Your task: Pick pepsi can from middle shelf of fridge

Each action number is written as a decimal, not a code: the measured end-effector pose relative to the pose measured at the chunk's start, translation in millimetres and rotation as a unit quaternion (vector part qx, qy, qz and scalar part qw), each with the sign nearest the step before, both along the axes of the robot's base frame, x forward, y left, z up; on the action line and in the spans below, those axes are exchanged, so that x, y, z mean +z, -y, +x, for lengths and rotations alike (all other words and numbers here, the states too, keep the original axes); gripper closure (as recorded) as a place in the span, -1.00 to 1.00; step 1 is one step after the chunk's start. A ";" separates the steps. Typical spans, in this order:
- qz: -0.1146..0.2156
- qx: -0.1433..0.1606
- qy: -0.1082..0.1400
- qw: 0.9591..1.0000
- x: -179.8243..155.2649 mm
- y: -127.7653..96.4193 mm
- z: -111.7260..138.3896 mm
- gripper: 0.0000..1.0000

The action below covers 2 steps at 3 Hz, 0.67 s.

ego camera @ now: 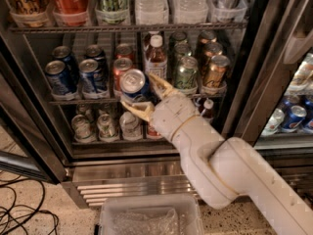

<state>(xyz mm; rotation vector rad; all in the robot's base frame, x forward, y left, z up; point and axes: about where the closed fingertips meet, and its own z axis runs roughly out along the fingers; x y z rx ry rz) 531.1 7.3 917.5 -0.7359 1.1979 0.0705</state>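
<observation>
Blue and silver, the pepsi can (132,80) is leaning, top pointing near, with the gripper (139,94) squeezing its sides, just in front of the middle shelf (83,102).

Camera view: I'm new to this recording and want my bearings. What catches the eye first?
A big white arm extends from lower right, its hand shut on the pepsi can, tilted just in front of the middle shelf. Behind it, the fridge is packed with cans and bottles.

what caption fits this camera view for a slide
Gripper shut on the tilted pepsi can, just in front of the middle shelf.
</observation>
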 end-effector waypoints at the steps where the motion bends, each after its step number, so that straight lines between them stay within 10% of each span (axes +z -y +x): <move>1: -0.001 0.043 0.009 0.999 7.3 -3.0 -4.5 1.00; 2: -0.035 0.103 -0.003 0.994 -15.6 -41.7 -10.7 1.00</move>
